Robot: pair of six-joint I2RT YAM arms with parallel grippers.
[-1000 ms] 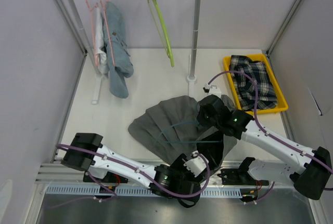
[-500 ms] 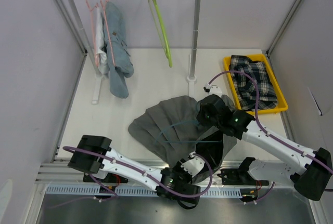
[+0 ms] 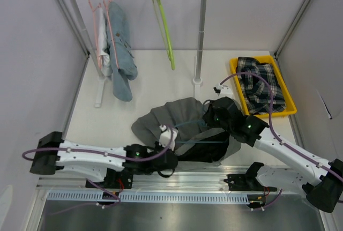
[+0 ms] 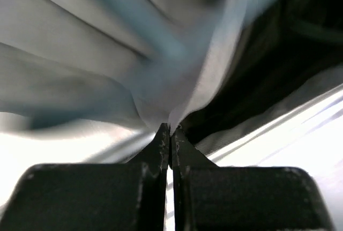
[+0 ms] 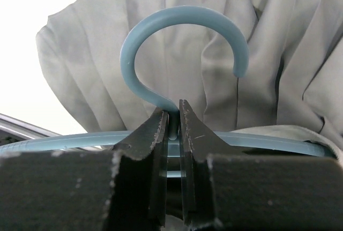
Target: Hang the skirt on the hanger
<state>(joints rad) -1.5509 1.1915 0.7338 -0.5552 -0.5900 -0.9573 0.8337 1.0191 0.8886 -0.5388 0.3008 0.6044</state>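
A second ago the grey pleated fabric skirt (image 3: 171, 114) lay spread wide on the white table (image 3: 107, 129), and the left arm was folded low at the near edge, below the hem. Now this arm has swung out to the left and its fingers have moved further in, onto the skirt. The skirt still lies spread about as wide, and its dark inner side is turned open on the near right.

The left gripper (image 4: 170, 132) is fully closed, and a thin fold of the grey fabric is pinched between the tips (the wrist picture is blurred, so I cannot say which edge of the skirt this is). The right gripper (image 5: 171, 126) has hardly moved. Its fingers are pressed together on the neck of the light blue plastic hanger (image 5: 182, 12), just under the hook, and the hanger lies over the skirt near the middle of the table.

I judge that the left arm is opening or dragging the skirt along the hanger while the right arm keeps the hanger steady. The skirt is not yet hung: the blue bars cross the cloth, but only one end of the hanger is inside the waist.
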